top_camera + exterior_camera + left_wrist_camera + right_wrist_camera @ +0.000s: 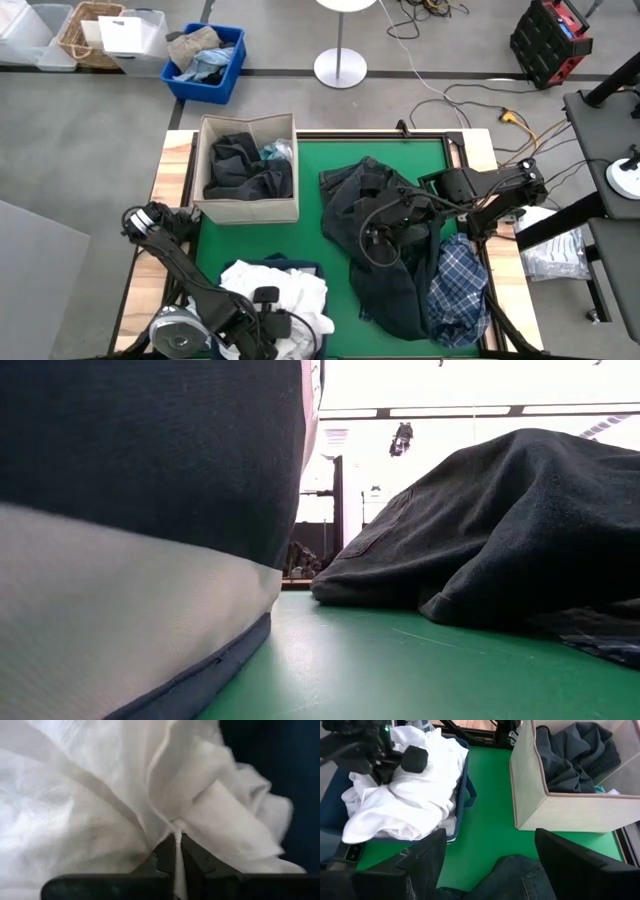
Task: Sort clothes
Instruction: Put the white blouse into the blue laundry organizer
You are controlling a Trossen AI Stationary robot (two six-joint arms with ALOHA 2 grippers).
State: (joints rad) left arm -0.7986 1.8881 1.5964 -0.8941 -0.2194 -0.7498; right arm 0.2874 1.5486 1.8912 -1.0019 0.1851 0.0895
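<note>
Green table mat (310, 250), grey floor beyond: your sorting reads as whites in the navy bin (463, 795) at the near left and darks in the beige box (247, 208) at the far left, with a dark pile (385, 250) and a plaid shirt (458, 290) on the right side of the mat, unsorted as yet. Your left gripper (176, 851) sits low over the bin, clenched on a fold of white cloth (100, 795) — likely mid-drop; your right gripper (489, 851) hovers spread and empty above the dark pile, probably lining up a pick. The low view is mostly blocked by the bin wall and the dark heap — you can't count garments in either container.
</note>
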